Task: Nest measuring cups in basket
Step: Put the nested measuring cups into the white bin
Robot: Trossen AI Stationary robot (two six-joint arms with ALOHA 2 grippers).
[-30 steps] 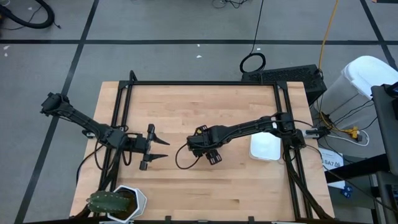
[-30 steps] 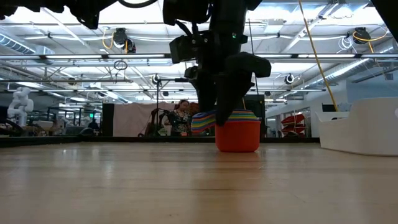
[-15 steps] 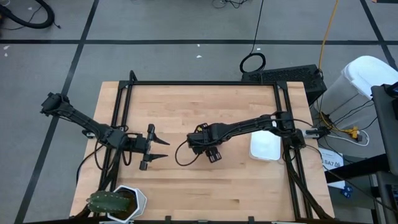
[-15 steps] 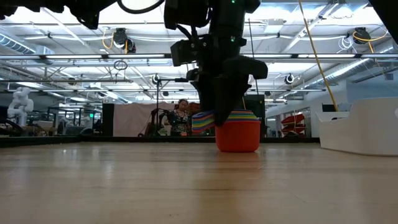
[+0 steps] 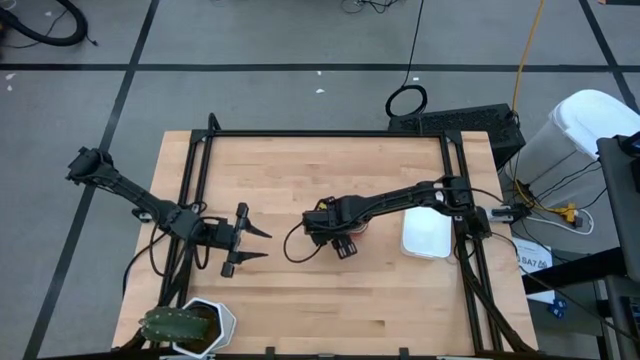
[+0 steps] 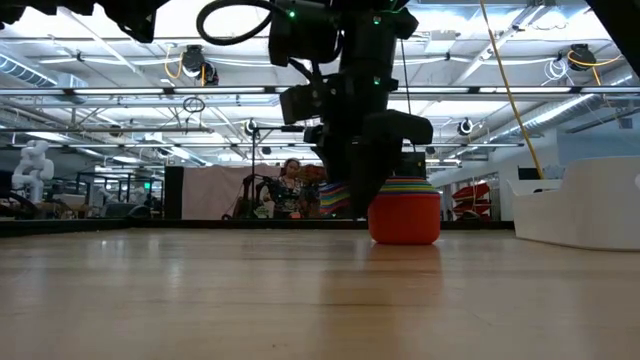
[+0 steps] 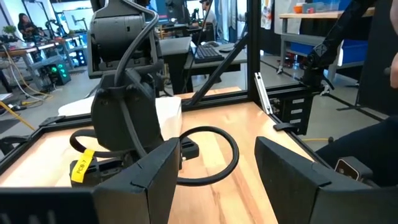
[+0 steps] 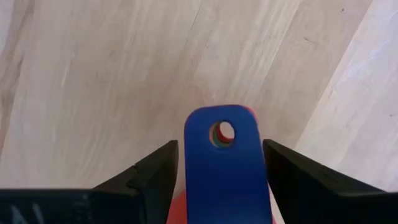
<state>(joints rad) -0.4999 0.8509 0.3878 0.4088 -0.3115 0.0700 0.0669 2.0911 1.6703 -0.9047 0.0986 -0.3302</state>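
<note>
The right gripper (image 8: 217, 180) has its fingers (image 8: 149, 177) closing on the stacked measuring cups' (image 6: 404, 212) blue handle (image 8: 225, 158), mid-frame; the left gripper (image 5: 255, 244) waits open.

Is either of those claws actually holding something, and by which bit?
The right gripper doesn't hold the stack of measuring cups yet; its open fingers are either side of the handles. The left gripper holds nothing.

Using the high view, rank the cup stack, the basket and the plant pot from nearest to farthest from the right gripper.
1. Cup stack: at the right gripper, mid-table, its handles between the jaws.
2. Basket: on the table's right side, apart from the gripper.
3. Plant pot: at the table's near left corner, beyond the waiting left gripper.
</note>
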